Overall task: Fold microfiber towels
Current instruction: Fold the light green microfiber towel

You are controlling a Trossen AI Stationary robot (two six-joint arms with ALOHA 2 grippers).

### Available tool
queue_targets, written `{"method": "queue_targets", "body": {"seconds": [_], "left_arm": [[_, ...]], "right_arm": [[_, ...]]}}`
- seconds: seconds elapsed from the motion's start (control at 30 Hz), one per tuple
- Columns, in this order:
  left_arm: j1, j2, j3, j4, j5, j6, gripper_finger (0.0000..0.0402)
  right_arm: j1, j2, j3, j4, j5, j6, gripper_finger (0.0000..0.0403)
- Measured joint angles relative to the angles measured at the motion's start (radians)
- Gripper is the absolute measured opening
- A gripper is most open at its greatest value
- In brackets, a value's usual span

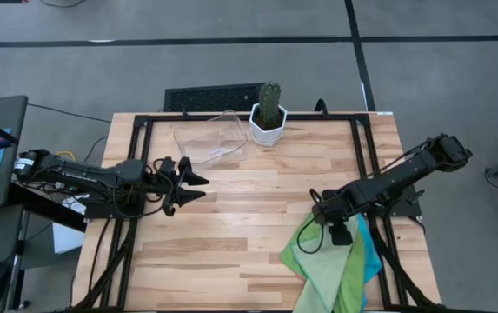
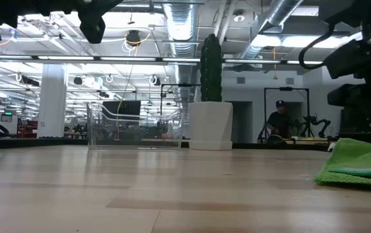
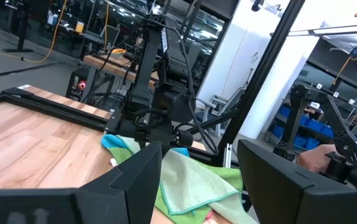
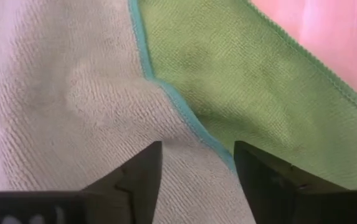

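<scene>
**Right arm sitting on the towel heap, left arm hanging back**

Using the potted cactus at the table's far edge as the anchor. Way off to the cactus's left and nearer the front, the left gripper is hovering over bare wood with its fingers partly open, holding nothing and pointing toward the middle of the table. Just left of the cactus, the clear plastic tray is sitting almost touching the white pot.

Right of the cactus and toward the table's front edge, the microfiber towels are lying in a loose pile: pale green on top, bright green under it, a cyan blue edge poking out on the right side, with part of the heap drooping over the front edge. The right gripper is pressing down onto the top of that pile, fingers apart, and the wrist camera is showing pale green cloth between them with a teal-stitched hem running across to the bright green towel. Nothing is pinched yet.
</scene>
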Motion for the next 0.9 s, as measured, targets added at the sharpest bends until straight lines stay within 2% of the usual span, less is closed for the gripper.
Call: {"method": "queue_targets", "body": {"seconds": [0.13, 0.6, 0.7, 0.83, 0.9], "left_arm": [[0.000, 0.000, 0.000, 0.000, 0.000, 0.000, 0.0204], [0.000, 0.000, 0.000, 0.000, 0.004, 0.000, 0.0204], [0.000, 0.000, 0.000, 0.002, 0.004, 0.000, 0.0204], [0.000, 0.000, 0.000, 0.002, 0.004, 0.000, 0.0204], [0.000, 0.000, 0.000, 0.002, 0.004, 0.000, 0.0204]], "right_arm": [[0.000, 0.000, 0.000, 0.010, -0.005, -0.020, 0.0226], [0.035, 0.017, 0.000, 0.033, -0.019, -0.011, 0.0147], [0.031, 0.009, 0.000, 0.032, -0.020, -0.004, 0.0109], [0.031, 0.007, 0.000, 0.029, -0.068, 0.016, 0.0027], [0.032, 0.007, 0.001, 0.028, -0.091, 0.029, 0.0015]]}}
